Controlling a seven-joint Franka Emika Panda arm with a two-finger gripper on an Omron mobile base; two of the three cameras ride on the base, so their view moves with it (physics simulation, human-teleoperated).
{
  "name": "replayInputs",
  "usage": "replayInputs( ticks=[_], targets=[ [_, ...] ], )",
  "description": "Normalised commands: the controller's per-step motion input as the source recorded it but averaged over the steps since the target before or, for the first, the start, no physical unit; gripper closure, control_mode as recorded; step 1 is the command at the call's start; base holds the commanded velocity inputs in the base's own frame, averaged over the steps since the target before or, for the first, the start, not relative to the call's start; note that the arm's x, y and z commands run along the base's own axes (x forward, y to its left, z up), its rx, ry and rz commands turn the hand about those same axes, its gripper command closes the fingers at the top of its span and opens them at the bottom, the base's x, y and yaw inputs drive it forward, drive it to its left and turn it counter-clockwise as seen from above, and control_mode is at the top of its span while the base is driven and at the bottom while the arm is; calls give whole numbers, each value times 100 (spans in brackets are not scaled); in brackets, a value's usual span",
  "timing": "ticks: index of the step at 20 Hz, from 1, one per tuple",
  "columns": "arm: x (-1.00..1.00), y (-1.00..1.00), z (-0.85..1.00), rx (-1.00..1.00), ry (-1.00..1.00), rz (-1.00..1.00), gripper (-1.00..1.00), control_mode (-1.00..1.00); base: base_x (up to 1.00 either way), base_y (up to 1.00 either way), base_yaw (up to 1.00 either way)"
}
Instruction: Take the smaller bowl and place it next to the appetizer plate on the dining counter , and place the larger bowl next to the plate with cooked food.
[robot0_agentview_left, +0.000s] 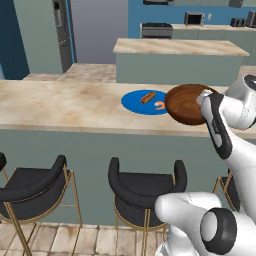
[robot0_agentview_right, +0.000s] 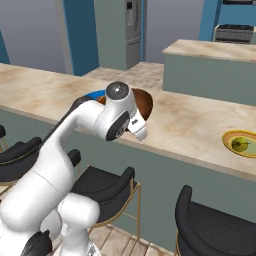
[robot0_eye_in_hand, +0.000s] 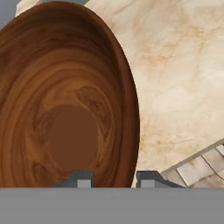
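Note:
The larger bowl (robot0_agentview_left: 184, 104) (robot0_agentview_right: 143, 102) (robot0_eye_in_hand: 65, 109), glossy reddish-brown wood, is tilted over the dining counter (robot0_agentview_left: 60, 105) (robot0_agentview_right: 190, 125) (robot0_eye_in_hand: 175, 65), just right of the plate with cooked food (robot0_agentview_left: 142, 102), a blue plate bearing a sausage and a shrimp. My gripper (robot0_eye_in_hand: 116, 179) straddles the bowl's near rim, one fingertip inside and one outside, shut on it. The appetizer plate (robot0_agentview_right: 241, 143), yellow with a green item, lies far along the counter to the right. The smaller bowl is out of view.
Black stools with gold legs (robot0_agentview_left: 35, 190) (robot0_agentview_left: 142, 192) (robot0_agentview_right: 105, 187) stand along the counter's front. A second island (robot0_agentview_left: 175, 47) (robot0_agentview_right: 215, 50) lies beyond it. The counter's edge and wood floor (robot0_eye_in_hand: 197, 166) sit close to the bowl.

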Motion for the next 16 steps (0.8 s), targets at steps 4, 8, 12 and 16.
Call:
replayInputs(
  ticks=[4,8,12,16],
  targets=[
    [46,-1,-3,0,4,-10,100,-100,0,0,0],
    [41,-9,0,0,11,-24,100,-100,0,0,0],
    [34,-14,-4,0,11,-26,100,-100,0,0,0],
    [21,-27,-18,0,6,-29,100,-100,0,0,0]
  ],
)
